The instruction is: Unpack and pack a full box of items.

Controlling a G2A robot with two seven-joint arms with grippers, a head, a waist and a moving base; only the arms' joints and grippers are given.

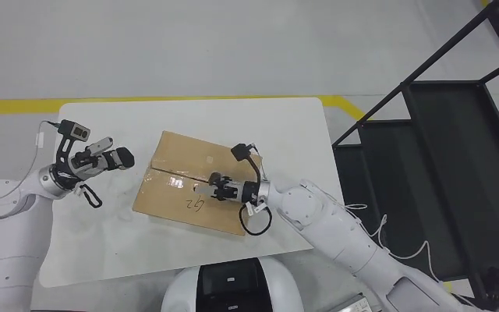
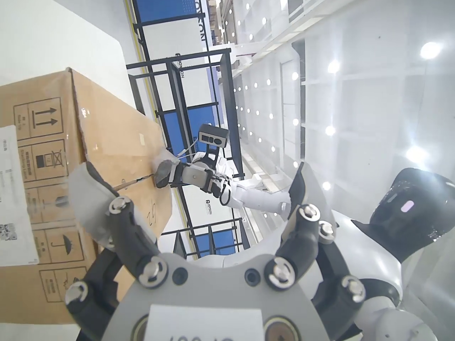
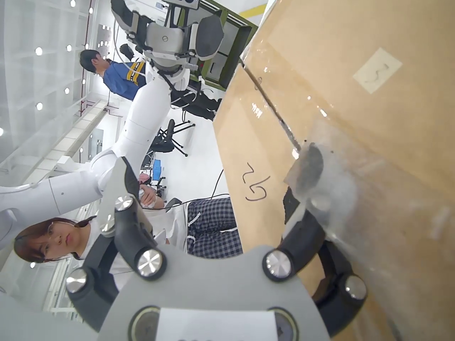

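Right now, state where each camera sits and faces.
Top view: overhead on the robot, looking down at table, cardboard box, left gripper beside it, right gripper on it.
Left wrist view: on that wrist, facing the box's side and right gripper; own open fingers show.
Right wrist view: on that wrist, facing along the box top toward the left arm; own fingers show.
Shared: every view shows the box; each wrist view shows the other arm.

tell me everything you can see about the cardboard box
The cardboard box is brown, closed, and sits askew on the white table. Its top flaps meet at a centre seam under clear tape, with a handwritten mark beside it. One side carries printed handling symbols and a white label. The right gripper, open, has one of its fingers resting on the top at the seam.
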